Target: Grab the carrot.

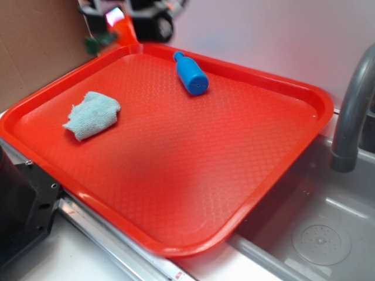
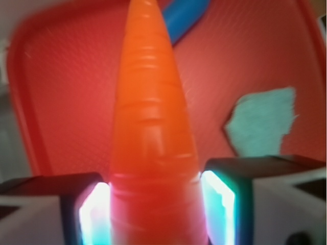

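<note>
Gripping the carrot (image 2: pixel 153 127) snugly between its jaws, the gripper (image 2: pixel 156 209) is holding it clear above the red tray (image 1: pixel 275 88), so the grab looks done.

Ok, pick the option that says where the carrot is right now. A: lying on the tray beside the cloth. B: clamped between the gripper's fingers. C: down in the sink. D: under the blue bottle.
B: in the wrist view the carrot sits between the fingers of the gripper, above the tray.
</note>
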`<state>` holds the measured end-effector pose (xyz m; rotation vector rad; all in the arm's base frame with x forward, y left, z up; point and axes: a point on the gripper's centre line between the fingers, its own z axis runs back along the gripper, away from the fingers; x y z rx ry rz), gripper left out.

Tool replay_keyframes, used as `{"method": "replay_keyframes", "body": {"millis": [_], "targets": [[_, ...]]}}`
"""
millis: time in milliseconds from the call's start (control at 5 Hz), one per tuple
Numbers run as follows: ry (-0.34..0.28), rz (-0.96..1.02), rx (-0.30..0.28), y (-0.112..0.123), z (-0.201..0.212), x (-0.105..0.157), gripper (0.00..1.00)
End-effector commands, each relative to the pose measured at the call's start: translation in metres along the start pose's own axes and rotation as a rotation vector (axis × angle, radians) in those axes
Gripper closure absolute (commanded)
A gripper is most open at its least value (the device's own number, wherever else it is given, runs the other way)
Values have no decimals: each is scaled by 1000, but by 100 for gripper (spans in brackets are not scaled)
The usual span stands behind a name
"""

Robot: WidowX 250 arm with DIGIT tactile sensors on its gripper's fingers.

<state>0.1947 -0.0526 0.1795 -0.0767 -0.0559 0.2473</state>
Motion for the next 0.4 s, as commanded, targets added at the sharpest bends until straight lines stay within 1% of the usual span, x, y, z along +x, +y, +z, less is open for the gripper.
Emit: {"method": "replay_keyframes", "body": {"millis": [0,200], "targets": [[-125,118,-54,22,37,-15,100],[-89,139,-51,24,31,-10,100]]}}
